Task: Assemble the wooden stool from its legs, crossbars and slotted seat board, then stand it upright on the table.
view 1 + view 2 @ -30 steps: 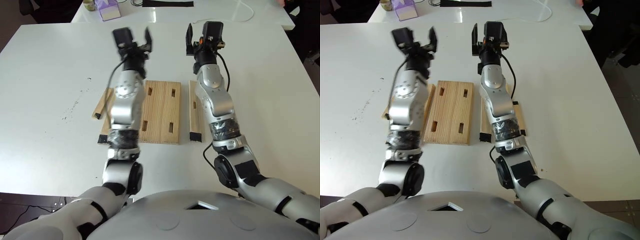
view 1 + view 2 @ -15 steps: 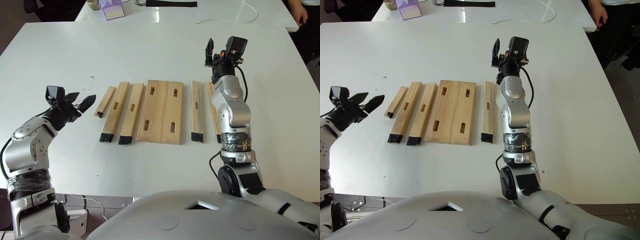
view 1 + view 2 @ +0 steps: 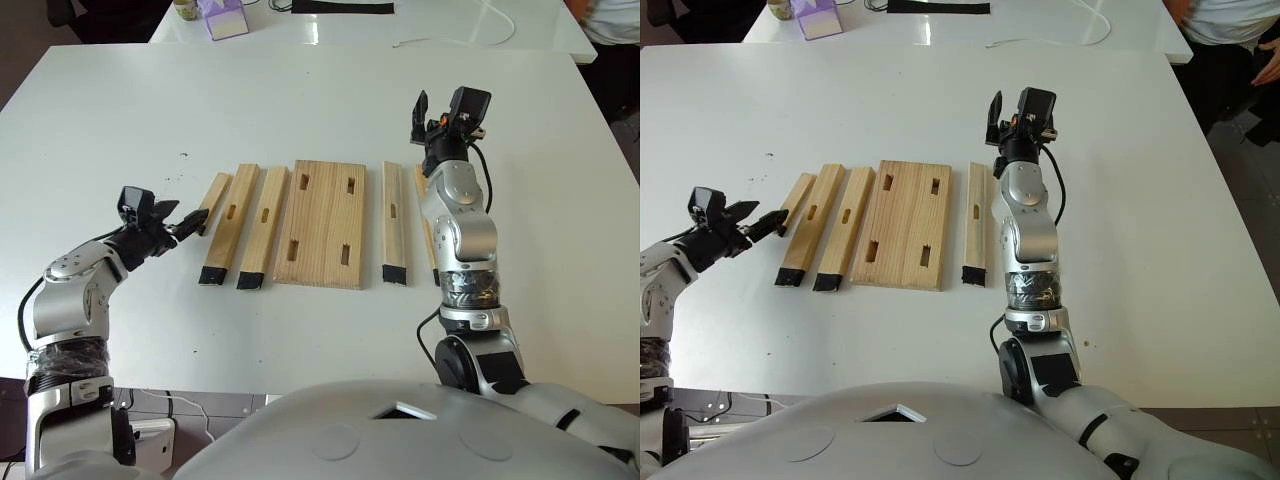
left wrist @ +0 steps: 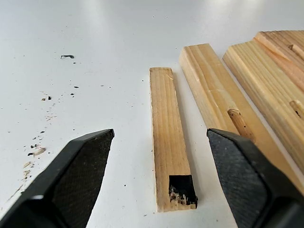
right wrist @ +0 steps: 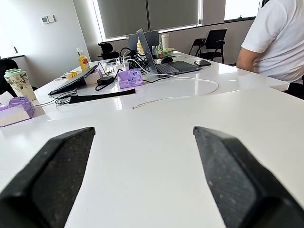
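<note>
Left wrist view shows the left claw (image 4: 160,133) released, lined up on the short crossbar (image 4: 166,114) lying outermost left of the seat board (image 3: 320,222): first pick-up likely in hand, next needing advance and closure.

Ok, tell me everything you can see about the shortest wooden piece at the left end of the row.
The shortest wooden piece is a pale, straight-grained bar with no slot on top. One end is marked black and slightly chipped. It lies flat on the white table, leftmost in the row, close beside a longer slotted leg without touching. The open left gripper faces its black end, not touching.
</note>
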Controlling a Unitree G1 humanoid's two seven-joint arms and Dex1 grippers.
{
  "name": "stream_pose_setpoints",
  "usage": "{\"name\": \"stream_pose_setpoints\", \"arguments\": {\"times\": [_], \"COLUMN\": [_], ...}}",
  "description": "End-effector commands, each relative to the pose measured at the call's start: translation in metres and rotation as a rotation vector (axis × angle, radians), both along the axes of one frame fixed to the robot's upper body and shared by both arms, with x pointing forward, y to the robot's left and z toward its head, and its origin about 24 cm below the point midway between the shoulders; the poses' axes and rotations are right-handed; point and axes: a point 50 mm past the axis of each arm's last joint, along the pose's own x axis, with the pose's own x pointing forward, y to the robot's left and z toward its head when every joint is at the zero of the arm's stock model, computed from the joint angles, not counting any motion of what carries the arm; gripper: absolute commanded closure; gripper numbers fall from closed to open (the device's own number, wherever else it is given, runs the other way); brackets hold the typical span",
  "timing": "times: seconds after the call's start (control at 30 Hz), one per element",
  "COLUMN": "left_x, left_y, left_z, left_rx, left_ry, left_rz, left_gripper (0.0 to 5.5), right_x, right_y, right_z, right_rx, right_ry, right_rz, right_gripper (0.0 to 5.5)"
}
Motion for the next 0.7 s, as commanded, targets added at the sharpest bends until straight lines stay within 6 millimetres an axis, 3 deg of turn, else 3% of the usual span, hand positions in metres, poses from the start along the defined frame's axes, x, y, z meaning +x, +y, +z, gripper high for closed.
{"name": "stream_pose_setpoints", "arguments": {"times": [0.03, 0.2, 0.7], "left_x": [-0.008, -0.017, -0.024], "left_y": [0.0, 0.001, 0.002], "left_z": [-0.01, -0.022, -0.025], "left_rx": [0.041, 0.075, 0.085], "left_ry": [0.06, 0.137, 0.221], "left_rz": [-0.018, -0.015, -0.026], "left_gripper": [1.87, 1.87, 4.15], "right_x": [-0.002, -0.004, -0.009], "right_y": [-0.001, -0.002, -0.008], "right_z": [-0.006, -0.008, -0.012], "right_rx": [-0.001, -0.003, 0.02], "right_ry": [0.016, 0.021, 0.026], "right_rz": [-0.012, -0.018, -0.086], "right_gripper": [1.67, 1.67, 1.7]}}
